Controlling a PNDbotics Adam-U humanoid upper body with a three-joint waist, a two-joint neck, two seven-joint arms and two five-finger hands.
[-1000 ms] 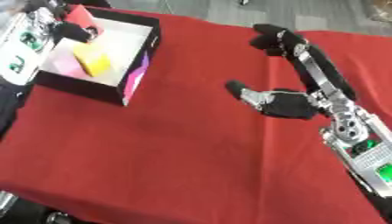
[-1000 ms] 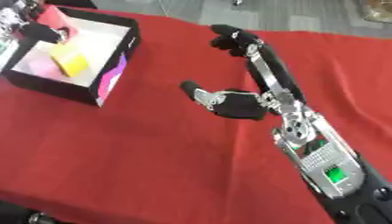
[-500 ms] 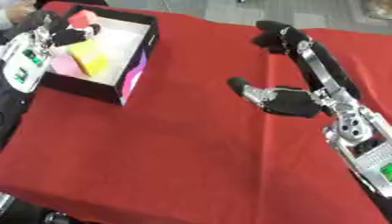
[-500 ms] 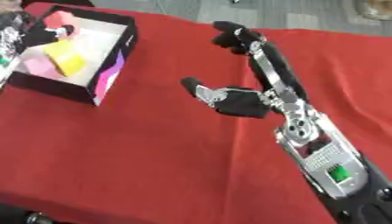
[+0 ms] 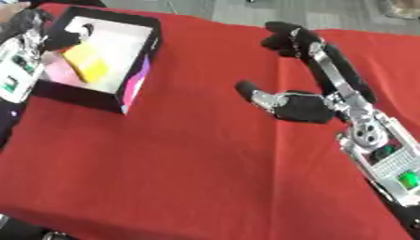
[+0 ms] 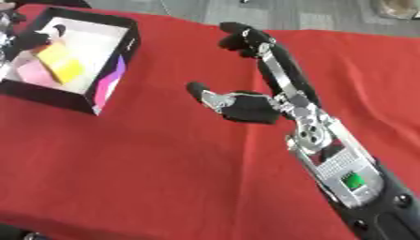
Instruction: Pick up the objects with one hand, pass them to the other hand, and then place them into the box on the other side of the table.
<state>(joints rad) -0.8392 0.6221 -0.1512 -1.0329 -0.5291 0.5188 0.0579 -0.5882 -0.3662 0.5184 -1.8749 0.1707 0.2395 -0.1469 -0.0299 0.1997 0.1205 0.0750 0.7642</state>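
Note:
A black box [image 5: 78, 97] with a white inside stands on the red table at the upper left. In it lie a yellow block [image 5: 86, 68] and a pink object [image 6: 33, 72]. My left hand [image 5: 26, 24] hangs over the box's left rim, its silver forearm running down the left edge; what it does there is hidden by blur. My right hand [image 5: 303, 105] is open above the table's middle right, with fingers [image 5: 287, 37] stretched toward the far edge and the thumb [image 5: 246, 88] pointing left. Nothing is in it.
Red cloth [image 5: 180, 178] covers the whole table. My right forearm [image 5: 381, 150] lies along the right side down to the lower right corner. Grey floor shows beyond the far edge.
My left hand has come down a little over the box. The right hand has stayed in place, open.

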